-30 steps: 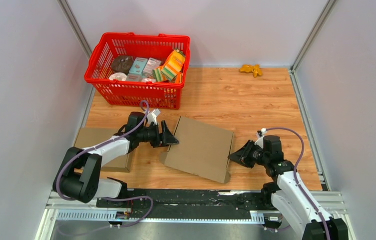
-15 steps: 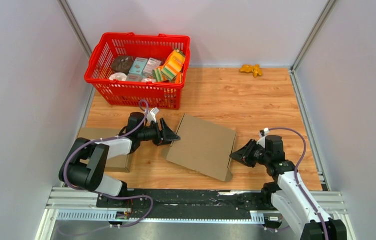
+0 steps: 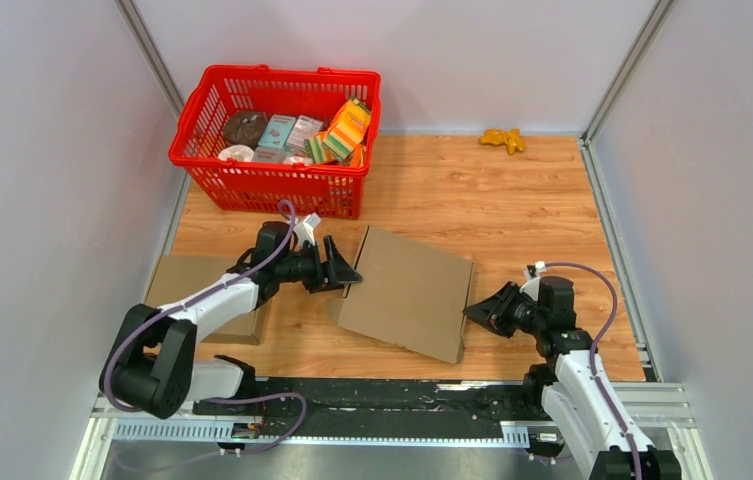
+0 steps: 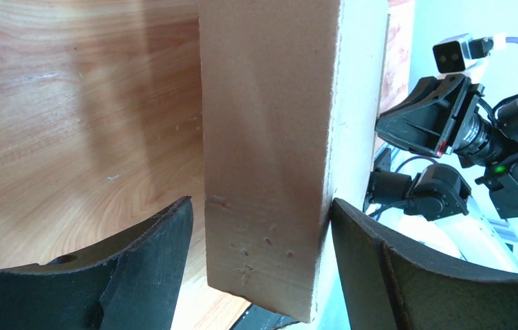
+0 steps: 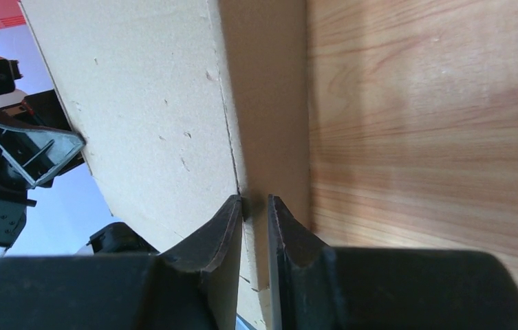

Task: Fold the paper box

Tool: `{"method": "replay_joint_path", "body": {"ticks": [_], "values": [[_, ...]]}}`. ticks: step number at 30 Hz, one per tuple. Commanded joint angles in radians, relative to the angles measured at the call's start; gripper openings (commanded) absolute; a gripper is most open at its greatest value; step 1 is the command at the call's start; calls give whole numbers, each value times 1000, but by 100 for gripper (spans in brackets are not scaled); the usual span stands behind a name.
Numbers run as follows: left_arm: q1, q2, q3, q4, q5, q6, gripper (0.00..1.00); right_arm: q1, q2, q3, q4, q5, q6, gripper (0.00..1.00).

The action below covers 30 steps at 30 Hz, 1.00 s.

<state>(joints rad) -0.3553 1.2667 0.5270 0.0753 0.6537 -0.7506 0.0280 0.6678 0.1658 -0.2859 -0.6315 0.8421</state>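
Observation:
The brown cardboard box (image 3: 407, 290) lies partly folded in the middle of the wooden table, its top panel tilted. My left gripper (image 3: 345, 272) is at the box's left end. In the left wrist view (image 4: 261, 206) its jaws are open and straddle the box's end wall (image 4: 270, 137); the right finger (image 4: 373, 268) is at the wall's edge and the left finger (image 4: 153, 261) stands apart. My right gripper (image 3: 474, 315) is at the box's right edge. In the right wrist view (image 5: 254, 203) it is nearly shut, its fingertips against the box's edge.
A red basket (image 3: 214, 170) with several packaged goods stands at the back left. A second flat cardboard piece (image 3: 197, 280) lies under my left arm. A small yellow toy (image 3: 503, 139) lies at the back right. Grey walls close both sides.
The box has shifted slightly right and away, and its left corner has swung back. Both grippers moved with it; the right arm has drawn a little to the right.

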Motion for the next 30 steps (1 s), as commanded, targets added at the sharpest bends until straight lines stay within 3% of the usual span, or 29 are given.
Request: {"method": "replay_joint_path", "body": {"ticks": [1, 6, 11, 15, 16, 18, 21, 25, 27, 30], "values": [[-1, 81, 50, 32, 81, 17, 81, -19, 41, -46, -75, 70, -41, 20], [-10, 111, 13, 245, 199, -79, 81, -19, 61, -48, -62, 58, -44, 21], [-53, 158, 22, 286, 265, -105, 80, -16, 64, -46, -53, 58, -44, 21], [-63, 160, -10, 388, 258, -182, 68, -19, 61, -37, -44, 33, -57, 22], [-63, 152, -12, 382, 247, -182, 60, -19, 59, -29, -56, 24, -63, 24], [-62, 125, -10, 322, 221, -168, 54, -17, 46, -2, -56, 12, -64, 27], [-60, 71, -4, 197, 178, -138, 49, -19, 12, 85, -125, 18, -93, 41], [-51, -9, -12, 72, 132, -124, 46, -5, -40, 243, -267, 111, -164, 65], [-34, -71, -48, 53, 112, -153, 46, 33, -57, 312, -320, 197, -201, 70], [-10, -142, -97, 60, 104, -207, 46, 188, -44, 448, -349, 376, -279, 78]]}}
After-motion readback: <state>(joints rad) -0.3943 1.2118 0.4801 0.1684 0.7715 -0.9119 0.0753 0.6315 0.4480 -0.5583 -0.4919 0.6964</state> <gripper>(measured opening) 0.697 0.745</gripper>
